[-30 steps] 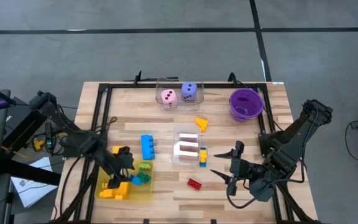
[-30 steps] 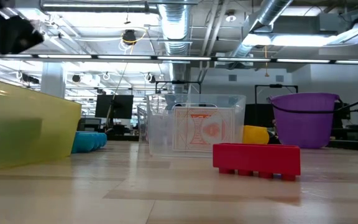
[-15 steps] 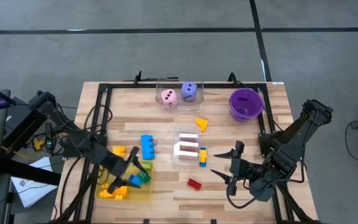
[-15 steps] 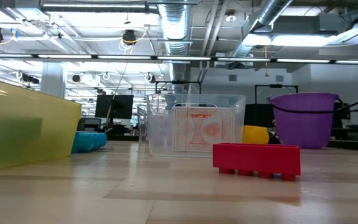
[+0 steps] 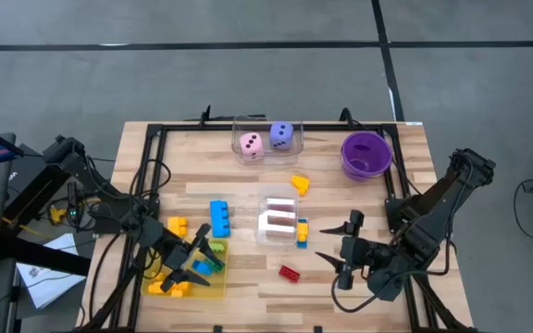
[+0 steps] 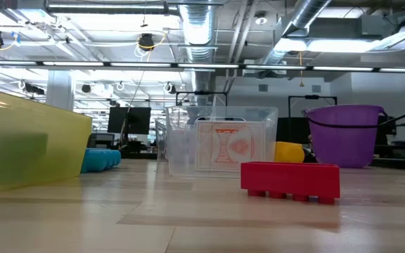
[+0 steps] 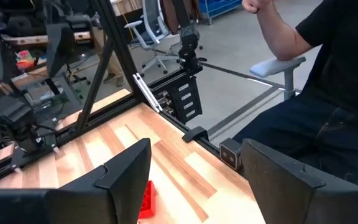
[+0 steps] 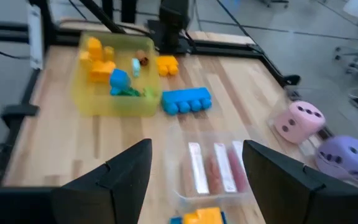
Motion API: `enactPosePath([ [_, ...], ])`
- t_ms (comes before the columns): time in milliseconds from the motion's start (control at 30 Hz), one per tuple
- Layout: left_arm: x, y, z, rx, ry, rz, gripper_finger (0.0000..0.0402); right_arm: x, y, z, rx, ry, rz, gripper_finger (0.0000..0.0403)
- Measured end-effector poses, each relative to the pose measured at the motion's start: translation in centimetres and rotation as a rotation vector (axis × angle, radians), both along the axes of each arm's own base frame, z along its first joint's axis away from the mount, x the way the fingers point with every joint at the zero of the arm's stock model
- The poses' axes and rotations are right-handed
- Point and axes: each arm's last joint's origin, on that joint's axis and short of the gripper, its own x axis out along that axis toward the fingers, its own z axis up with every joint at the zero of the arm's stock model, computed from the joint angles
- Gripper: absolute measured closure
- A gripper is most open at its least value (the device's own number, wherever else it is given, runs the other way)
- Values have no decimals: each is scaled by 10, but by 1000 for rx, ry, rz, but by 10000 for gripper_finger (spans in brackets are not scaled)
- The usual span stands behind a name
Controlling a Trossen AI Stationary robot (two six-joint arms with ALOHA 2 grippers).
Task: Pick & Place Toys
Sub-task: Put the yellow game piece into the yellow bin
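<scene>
Left gripper (image 5: 200,260) jaws wide, empty, above yellow tray (image 5: 213,286). Right gripper (image 5: 338,263) jaws wide, empty; red brick (image 5: 290,273) just ahead.

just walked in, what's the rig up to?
Toy sorting, mid-run. The left gripper hangs over the yellow tray, jaws open and empty, with several bricks already inside. The right gripper is moving with open jaws near the red brick, holding nothing. Still loose on the table: the blue brick and a yellow piece. Two dice sit in a clear box at the back.
</scene>
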Motion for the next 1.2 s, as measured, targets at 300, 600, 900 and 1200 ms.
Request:
enactPosePath([
  [300,0,0,0,-1,0,0,159,9,-29,-23,-18,81,-169,158],
  [600,0,0,0,-3,1,0,159,23,-58,-62,-1,205,-221,158],
  [900,0,0,0,-9,5,2,162,38,-71,-97,35,268,-33,158],
  [1200,0,0,0,-9,6,2,163,38,-105,-132,161,319,-64,158],
])
